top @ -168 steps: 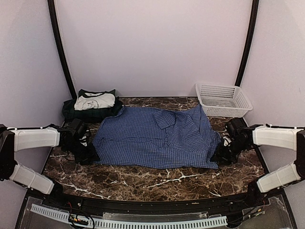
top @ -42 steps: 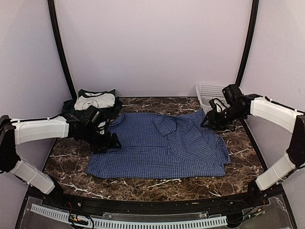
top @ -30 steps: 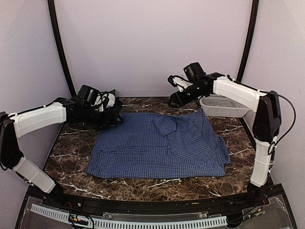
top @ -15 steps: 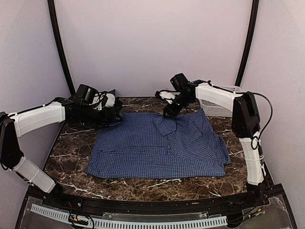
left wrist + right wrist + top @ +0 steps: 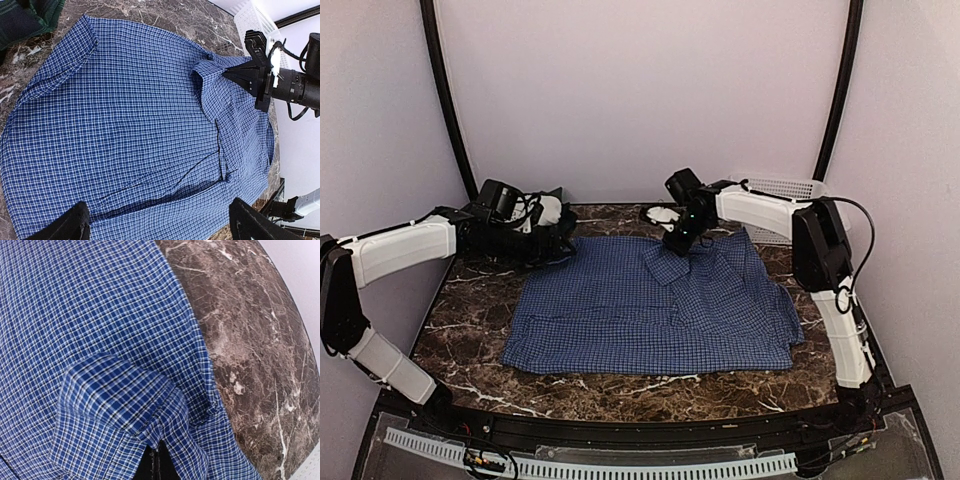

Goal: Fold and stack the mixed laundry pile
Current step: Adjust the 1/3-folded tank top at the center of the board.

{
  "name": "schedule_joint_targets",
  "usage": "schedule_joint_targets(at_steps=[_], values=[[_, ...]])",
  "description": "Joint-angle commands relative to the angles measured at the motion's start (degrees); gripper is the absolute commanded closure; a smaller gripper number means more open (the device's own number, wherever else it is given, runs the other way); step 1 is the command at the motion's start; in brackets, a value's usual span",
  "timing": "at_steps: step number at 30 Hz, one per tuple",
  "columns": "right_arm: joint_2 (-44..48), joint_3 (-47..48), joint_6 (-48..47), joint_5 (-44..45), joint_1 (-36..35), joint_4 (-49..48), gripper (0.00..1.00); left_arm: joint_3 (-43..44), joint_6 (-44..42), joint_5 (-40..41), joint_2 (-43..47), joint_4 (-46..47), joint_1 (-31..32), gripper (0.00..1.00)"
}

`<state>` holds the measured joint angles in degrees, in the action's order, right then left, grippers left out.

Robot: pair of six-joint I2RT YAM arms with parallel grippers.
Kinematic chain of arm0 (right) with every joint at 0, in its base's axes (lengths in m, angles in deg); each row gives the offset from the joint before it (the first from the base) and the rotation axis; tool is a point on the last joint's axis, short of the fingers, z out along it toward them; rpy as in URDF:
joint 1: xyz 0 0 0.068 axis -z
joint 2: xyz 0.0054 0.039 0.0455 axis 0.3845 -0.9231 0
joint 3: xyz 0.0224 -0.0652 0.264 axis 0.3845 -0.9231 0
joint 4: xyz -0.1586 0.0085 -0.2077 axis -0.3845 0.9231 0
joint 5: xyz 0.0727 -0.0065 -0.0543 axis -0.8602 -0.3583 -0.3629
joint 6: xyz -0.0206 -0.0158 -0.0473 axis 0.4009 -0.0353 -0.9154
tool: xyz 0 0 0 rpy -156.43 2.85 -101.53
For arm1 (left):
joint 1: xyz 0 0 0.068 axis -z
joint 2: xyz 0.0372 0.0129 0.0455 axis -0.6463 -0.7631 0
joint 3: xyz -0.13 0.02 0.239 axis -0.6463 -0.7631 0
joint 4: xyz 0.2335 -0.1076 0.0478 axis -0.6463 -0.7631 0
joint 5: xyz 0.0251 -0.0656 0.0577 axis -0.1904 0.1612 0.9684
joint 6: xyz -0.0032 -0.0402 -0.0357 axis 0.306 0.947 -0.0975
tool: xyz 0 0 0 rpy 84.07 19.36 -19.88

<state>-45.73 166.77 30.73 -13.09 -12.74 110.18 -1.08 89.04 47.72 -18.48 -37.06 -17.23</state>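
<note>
Blue-checked shirt (image 5: pixel 650 300) is spread on the table (image 5: pixel 620 385); its folded flap (image 5: pixel 120 400) is pinched tight by the right gripper (image 5: pixel 227 74); the left gripper (image 5: pixel 157 220) is held wide apart, empty.

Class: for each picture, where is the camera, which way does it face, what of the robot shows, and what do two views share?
Top external: high behind the bases, facing down over the brown marble table; left arm and right arm show.
Left wrist: above the blue-and-white checked cloth shirt, looking down; open left claw, tips at bottom.
Right wrist: close over the shirt's folded flap; shut right claw pinching it.
Shared: top and left wrist both show the right claw at that flap.
</note>
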Motion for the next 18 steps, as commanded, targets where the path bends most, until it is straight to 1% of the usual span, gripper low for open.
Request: schedule_joint_targets(at_steps=[1,6,10,12,14,18], values=[[6.5,1.4,5.1,4.4,-0.1,-4.2,1.00,-0.2,-1.4,-0.6,1.7,2.0,-0.3,0.02],[13.8,-0.3,11.0,6.1,0.1,-7.7,1.00,-0.1,-2.0,-0.8,2.0,6.6,-0.3,0.01],[18.9,-1.3,17.2,7.4,0.2,-8.4,1.00,-1.2,-0.6,-1.5,2.6,12.4,0.1,0.01],[21.4,-2.3,20.2,8.6,0.2,-8.6,1.00,-1.0,-0.4,-1.4,2.4,13.5,0.5,0.01],[25.3,-5.5,23.0,5.9,0.2,-9.5,1.00,-0.3,-0.6,-1.2,1.8,13.0,1.1,0.01],[31.5,-14.6,29.2,-1.9,-1.2,-12.4,1.00,-0.3,-0.4,-0.3,1.5,11.8,1.1,0.01]])
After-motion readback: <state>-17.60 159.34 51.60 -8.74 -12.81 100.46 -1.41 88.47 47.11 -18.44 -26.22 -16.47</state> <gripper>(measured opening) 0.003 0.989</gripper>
